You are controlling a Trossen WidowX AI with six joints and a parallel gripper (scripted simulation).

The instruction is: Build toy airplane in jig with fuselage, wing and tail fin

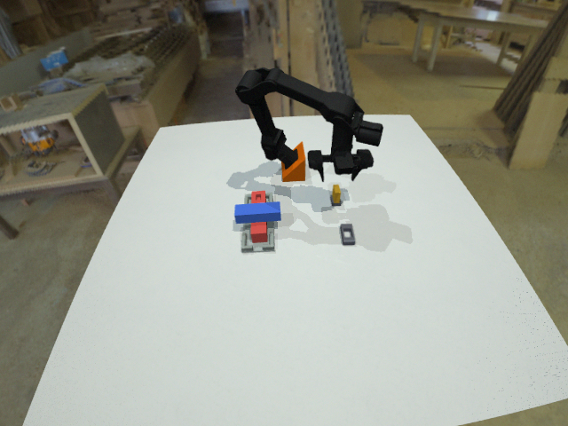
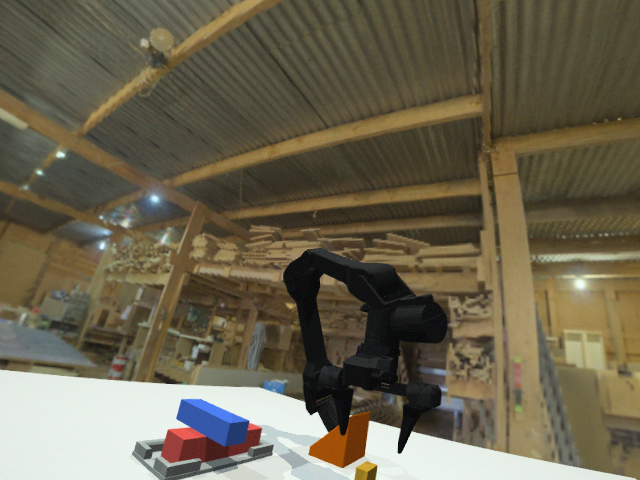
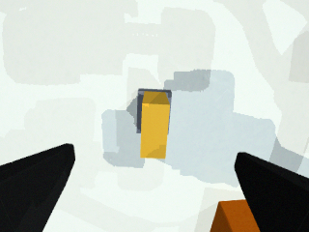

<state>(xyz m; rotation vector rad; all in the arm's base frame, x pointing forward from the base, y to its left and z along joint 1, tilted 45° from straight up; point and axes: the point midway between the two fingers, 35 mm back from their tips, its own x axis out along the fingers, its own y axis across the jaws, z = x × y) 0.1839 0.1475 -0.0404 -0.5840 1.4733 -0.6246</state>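
Note:
The red fuselage (image 1: 258,232) (image 2: 181,444) lies in the grey cradle (image 1: 263,248) (image 2: 166,467). The blue wing (image 1: 257,212) (image 2: 212,421) sits across its top. The tail socket on the fuselage shows empty in the top view. The small yellow tail fin (image 1: 335,193) (image 2: 366,471) (image 3: 154,123) stands upright on a little dark stand to the right of the jig. My gripper (image 1: 338,175) (image 2: 372,440) (image 3: 156,158) is open and empty. It hangs above the tail fin, with the fin centred between the fingers in the wrist view.
An orange wedge (image 1: 294,163) (image 2: 343,441) stands by the arm's base, close to one finger. A second small dark stand (image 1: 347,238) lies empty in front of the tail fin. All rest on the white table (image 1: 275,343).

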